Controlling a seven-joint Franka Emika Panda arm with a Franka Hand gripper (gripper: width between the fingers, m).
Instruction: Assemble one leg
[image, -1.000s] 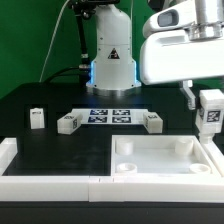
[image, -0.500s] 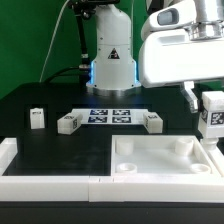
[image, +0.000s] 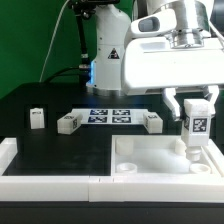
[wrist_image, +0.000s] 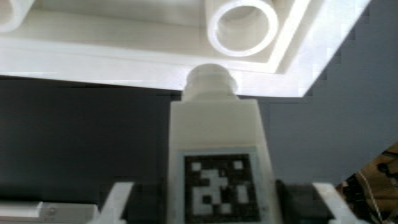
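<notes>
Clamping the leg (image: 197, 130) upright near the tabletop (image: 150, 181), the hand (image: 193, 112) holds the leg's upper end.

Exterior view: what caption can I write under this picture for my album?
Robot gripper holds a white leg upright by a corner of the white tabletop.

Behind your worktop (image: 60, 150) hangs a plain green backdrop (image: 25, 40), evenly lit, with a white cable (image: 54, 45) trailing down across it. The worktop is matte black. A low white rail (image: 50, 183) borders its near edge.
</notes>
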